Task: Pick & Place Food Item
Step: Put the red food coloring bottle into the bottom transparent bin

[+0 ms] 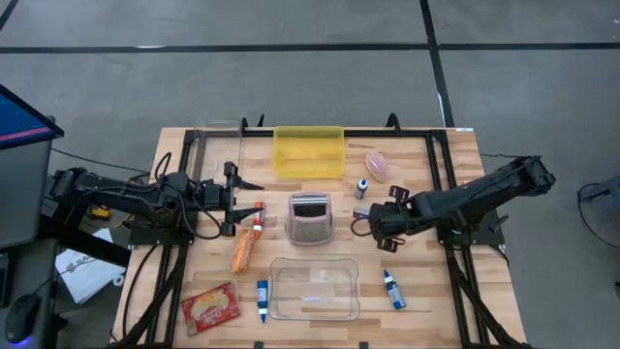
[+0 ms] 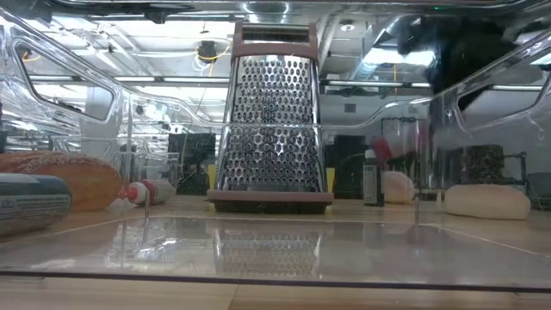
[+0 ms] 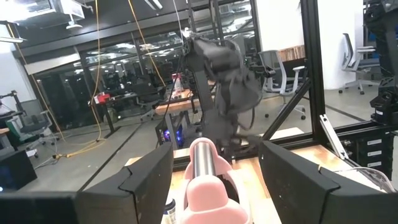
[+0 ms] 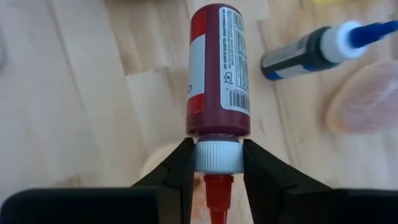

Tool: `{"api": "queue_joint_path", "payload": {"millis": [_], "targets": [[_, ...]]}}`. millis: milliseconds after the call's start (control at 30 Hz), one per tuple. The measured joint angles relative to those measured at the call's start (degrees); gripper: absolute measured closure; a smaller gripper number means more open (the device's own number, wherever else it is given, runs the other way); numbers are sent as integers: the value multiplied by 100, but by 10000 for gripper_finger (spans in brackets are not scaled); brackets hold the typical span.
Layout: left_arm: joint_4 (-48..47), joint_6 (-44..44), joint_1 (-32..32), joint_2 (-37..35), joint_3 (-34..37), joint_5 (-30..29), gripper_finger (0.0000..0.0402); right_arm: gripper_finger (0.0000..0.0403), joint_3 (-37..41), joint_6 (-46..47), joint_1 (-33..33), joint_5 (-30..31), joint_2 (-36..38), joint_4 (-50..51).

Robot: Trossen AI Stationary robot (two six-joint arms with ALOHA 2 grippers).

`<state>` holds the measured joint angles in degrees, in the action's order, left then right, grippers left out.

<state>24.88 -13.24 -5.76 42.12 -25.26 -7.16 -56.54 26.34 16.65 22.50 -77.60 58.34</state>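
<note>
- Right claw [image 4: 216, 163] pressed together on the ribbed white cap [image 4: 216, 155] of a dark red plastic squeeze bottle [image 4: 217, 68], pinching only that narrow collar.
- Risk of slipping: grips a small round cap rather than the wider body, so could let the bottle twist or slide out while lifted.
- Risk of swinging: carries the whole body ahead of the fingertips, so may droop or pivot under a quick move.
- Risk of leaking or unscrewing: could loosen the cap if squeezed hard while the body turns.
- Risk of knocking neighbours: has a small dark tube with a white collar and blue tip [image 4: 311, 50] and a pale pink lump [image 4: 367, 99] just beyond and to one side of the claw, within likely reach of a swinging bottle.
- Looks glossy and rigid, with a white printed label and barcode, and a red nozzle pointing back between the fingers.
- Sits directly ahead of the right claw, over the light wooden tabletop [image 4: 74, 93]; raised, not resting.
- Left claw [image 1: 235, 199] spread and empty, waiting across from a metal box grater [image 1: 310, 218].
</note>
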Motion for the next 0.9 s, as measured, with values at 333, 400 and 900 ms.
{"api": "queue_joint_path", "payload": {"millis": [333, 400, 900], "targets": [[0, -48, 0, -26, 0, -9, 170, 310, -1631, 51, 592, -662, -279, 1439], [-39, -73, 0, -81, -1, -9, 170, 310, -1944, 66, 726, -885, -523, 1591], [-485, -22, 0, -604, -2, -220, 170, 310, -6302, -885, 1219, -1743, -3613, 3146]]}}
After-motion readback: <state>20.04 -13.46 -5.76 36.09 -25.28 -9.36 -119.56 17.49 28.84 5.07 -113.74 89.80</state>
